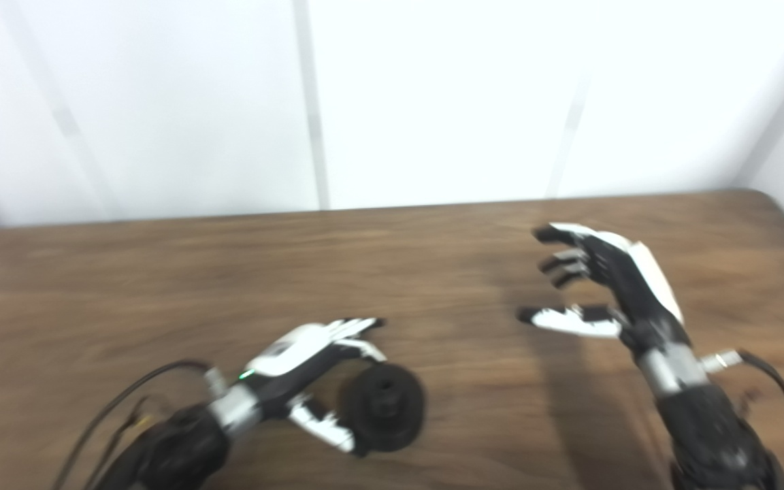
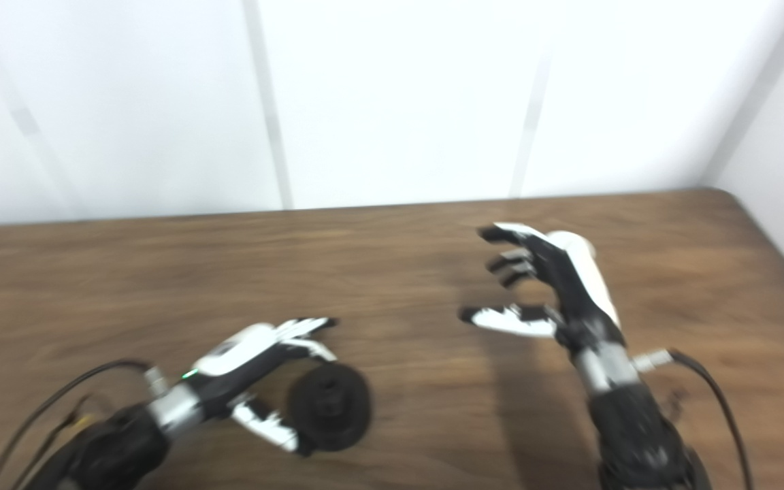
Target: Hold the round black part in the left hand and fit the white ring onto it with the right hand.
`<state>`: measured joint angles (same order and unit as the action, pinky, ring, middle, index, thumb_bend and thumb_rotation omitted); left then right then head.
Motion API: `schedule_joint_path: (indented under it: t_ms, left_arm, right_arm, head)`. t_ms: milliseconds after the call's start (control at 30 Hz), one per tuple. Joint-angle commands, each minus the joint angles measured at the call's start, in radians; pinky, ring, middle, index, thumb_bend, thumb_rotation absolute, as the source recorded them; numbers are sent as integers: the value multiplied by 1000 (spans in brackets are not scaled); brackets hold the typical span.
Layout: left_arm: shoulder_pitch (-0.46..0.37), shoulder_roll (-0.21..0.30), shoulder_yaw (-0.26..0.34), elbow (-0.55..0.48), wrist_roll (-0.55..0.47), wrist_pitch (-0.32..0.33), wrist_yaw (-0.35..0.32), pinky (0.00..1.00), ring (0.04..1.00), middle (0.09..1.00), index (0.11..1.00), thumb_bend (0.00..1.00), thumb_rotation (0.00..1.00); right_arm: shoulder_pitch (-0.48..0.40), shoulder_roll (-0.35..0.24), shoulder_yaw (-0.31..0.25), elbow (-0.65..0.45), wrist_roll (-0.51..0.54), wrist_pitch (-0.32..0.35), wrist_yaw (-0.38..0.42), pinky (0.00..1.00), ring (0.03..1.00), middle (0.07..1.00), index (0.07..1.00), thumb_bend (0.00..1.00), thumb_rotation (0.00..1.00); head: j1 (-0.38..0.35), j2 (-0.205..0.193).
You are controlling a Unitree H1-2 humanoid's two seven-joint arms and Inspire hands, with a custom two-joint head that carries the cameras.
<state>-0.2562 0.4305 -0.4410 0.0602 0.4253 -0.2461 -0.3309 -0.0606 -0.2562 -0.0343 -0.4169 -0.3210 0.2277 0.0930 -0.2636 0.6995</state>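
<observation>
Hands apart over your wooden table (image 1: 160,272): left hand (image 1: 303,371) cups the round black part (image 1: 384,406) near the front edge, fingers spread, while right hand (image 1: 603,279) hovers open and empty.

Brown wooden bench (image 1: 160,286), with dark streaks running from side to side. Rounded corner at the far right, and a white wall right behind the far edge. Two things on it: a white ring, partly hidden behind the right hand, and a round black part (image 1: 385,407), near the front edge and a bit left of the middle. Flat like a fat wheel, with a small raised bump in its middle. Dark shadow on the wood at the right side. Everything a little blurry, so no small marks easy to see.
</observation>
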Motion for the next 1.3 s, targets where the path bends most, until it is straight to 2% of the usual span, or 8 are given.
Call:
schedule_joint_path:
  t_ms: [0, 300, 633, 800, 933, 1100, 1167, 1267]
  left_arm:
    - [6, 28, 1, 22, -1, -18, -36, 988, 1000, 994, 493, 519, 78]
    - [6, 35, 16, 41, -20, -40, -57, 947, 1000, 998, 492, 520, 76]
    - [16, 52, 33, 62, -33, -72, -66, 936, 1000, 998, 492, 520, 74]
    - [17, 54, 35, 69, -31, -89, -64, 945, 1000, 999, 492, 520, 75]
    - [17, 50, 36, 79, -25, -101, -62, 931, 1000, 1000, 492, 520, 75]
    - [18, 53, 36, 66, -12, -84, -75, 954, 1000, 1000, 492, 520, 76]
    - [20, 54, 35, 61, -6, -76, -81, 972, 1000, 1000, 493, 520, 76]
    - [22, 55, 35, 61, -2, -70, -89, 991, 1000, 1000, 493, 520, 76]
  right_arm:
    - [-57, -54, -22, -40, -23, -3, 7, 498, 623, 787, 745, 672, 131]
    - [-162, -218, -49, -1, -98, 34, 55, 509, 639, 774, 750, 664, 107]
    - [-280, -374, -25, 123, -190, 98, 142, 556, 681, 786, 731, 687, 48]
    - [-322, -424, 8, 196, -250, 96, 152, 608, 734, 799, 731, 688, 111]
    - [-359, -455, 37, 252, -277, 100, 186, 586, 740, 808, 743, 691, 180]
    - [-417, -513, 91, 313, -242, 94, 315, 612, 810, 862, 783, 724, 328]
    - [-446, -544, 129, 340, -238, 89, 384, 651, 862, 905, 808, 791, 403]
    - [-481, -564, 173, 378, -243, 89, 435, 646, 858, 916, 814, 884, 430]
  head:
    - [-32, -7]
    - [-137, -45]
    - [-222, -79]
    - [-227, -82]
    - [-223, -80]
    - [-221, -72]
    - [-224, -72]
    - [-227, -73]
